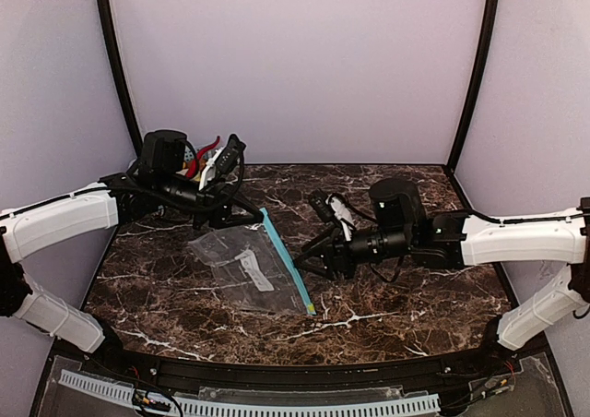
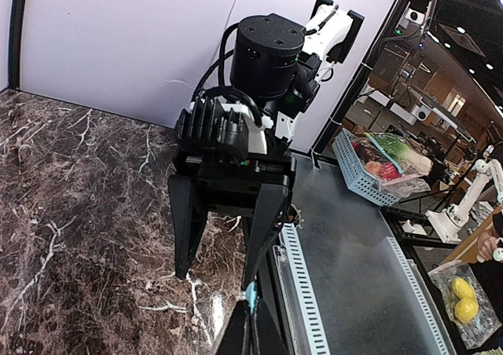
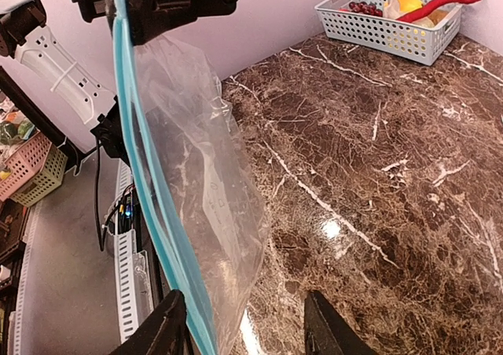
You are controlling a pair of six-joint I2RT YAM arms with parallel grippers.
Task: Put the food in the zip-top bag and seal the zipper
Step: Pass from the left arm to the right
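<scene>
The clear zip-top bag [image 1: 247, 265] hangs above the marble table with its teal zipper [image 1: 288, 268] along the right edge. My left gripper [image 1: 256, 216] is shut on the zipper's far end [image 2: 251, 296]. My right gripper [image 1: 306, 256] stands open at the middle of the zipper. In the right wrist view the zipper [image 3: 149, 198] and a flap of the bag [image 3: 212, 190] pass between its fingers [image 3: 326, 323], close to the left one. The food sits in a white mesh basket [image 3: 377, 27]: dark grapes [image 3: 361, 8], a yellow piece [image 3: 409, 3] and a long red piece [image 3: 440, 5].
The basket stands at the table's back left corner, behind the left arm [image 1: 166, 159]. A raised black rim [image 1: 304, 366] runs along the near edge. Off the table, another basket of items [image 2: 369, 166] sits on a grey bench.
</scene>
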